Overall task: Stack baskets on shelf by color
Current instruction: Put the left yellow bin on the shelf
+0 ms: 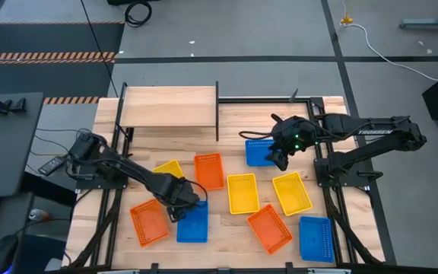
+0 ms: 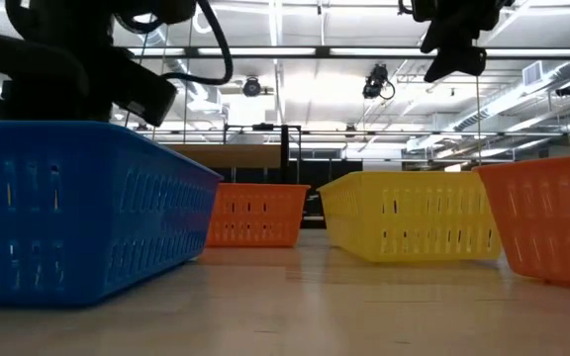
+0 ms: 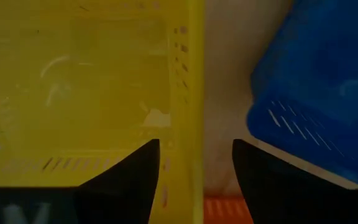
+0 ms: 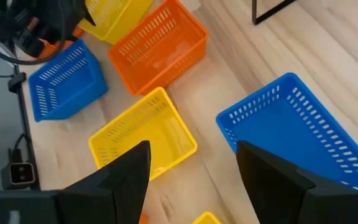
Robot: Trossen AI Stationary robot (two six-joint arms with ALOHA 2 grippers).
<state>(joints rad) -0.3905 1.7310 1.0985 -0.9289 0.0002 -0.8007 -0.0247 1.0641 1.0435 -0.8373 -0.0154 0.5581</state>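
Across the tabletop (image 1: 226,164) nine baskets (image 1: 242,193) lie unstacked, left claw (image 1: 178,205) and right claw (image 1: 278,157) both partly open.

My worktop is a light wooden plank table (image 1: 226,129). On it, at the far left, stands the raised light-wood shelf on thin black legs (image 1: 167,106), its top bare. Nine perforated plastic baskets lie on the table: a blue one (image 1: 258,151) nearest the far edge, an orange one (image 1: 209,170) mid-table, two yellow ones (image 1: 242,192) side by side, a third yellow one by the left arm, the rest toward the near edge.
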